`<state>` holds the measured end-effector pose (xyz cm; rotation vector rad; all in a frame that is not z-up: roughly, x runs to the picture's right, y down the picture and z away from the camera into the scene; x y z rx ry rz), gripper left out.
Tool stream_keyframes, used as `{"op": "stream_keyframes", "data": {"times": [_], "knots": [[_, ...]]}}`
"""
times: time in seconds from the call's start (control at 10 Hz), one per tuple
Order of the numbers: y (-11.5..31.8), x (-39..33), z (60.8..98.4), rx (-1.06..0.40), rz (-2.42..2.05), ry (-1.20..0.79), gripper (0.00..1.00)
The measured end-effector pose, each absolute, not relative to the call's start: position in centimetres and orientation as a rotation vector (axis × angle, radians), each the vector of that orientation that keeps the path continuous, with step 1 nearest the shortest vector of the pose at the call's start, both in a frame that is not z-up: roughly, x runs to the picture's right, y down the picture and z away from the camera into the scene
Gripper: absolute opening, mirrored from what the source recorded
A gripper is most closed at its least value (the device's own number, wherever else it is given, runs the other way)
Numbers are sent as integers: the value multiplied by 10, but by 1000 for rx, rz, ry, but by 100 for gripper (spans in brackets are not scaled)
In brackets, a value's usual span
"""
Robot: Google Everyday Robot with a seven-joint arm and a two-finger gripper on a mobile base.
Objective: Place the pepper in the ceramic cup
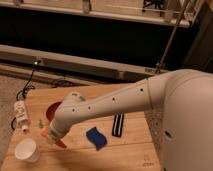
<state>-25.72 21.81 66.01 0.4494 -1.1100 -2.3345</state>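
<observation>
My gripper [52, 136] is at the end of the white arm, low over the left part of the wooden table [130, 155]. It is shut on the pepper [60, 143], whose orange-red tip sticks out below and to the right of the gripper. The ceramic cup [27, 150] is a small white round cup standing upright at the table's front left, just left of and below the gripper, apart from it. Most of the pepper is hidden by the gripper.
A red bowl [51, 111] sits behind the gripper, partly hidden by the arm. A blue wavy sponge [96, 138] lies right of the gripper. A black striped object [118, 125] lies further right. A white bottle is at the left edge.
</observation>
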Motion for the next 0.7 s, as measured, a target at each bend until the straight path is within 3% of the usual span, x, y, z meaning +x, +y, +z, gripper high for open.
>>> {"op": "stream_keyframes", "data": {"times": [0.4, 0.7], "knots": [[169, -262, 647, 549, -2360, -1062, 0], [171, -274, 643, 582, -2345, -1124, 0]]}}
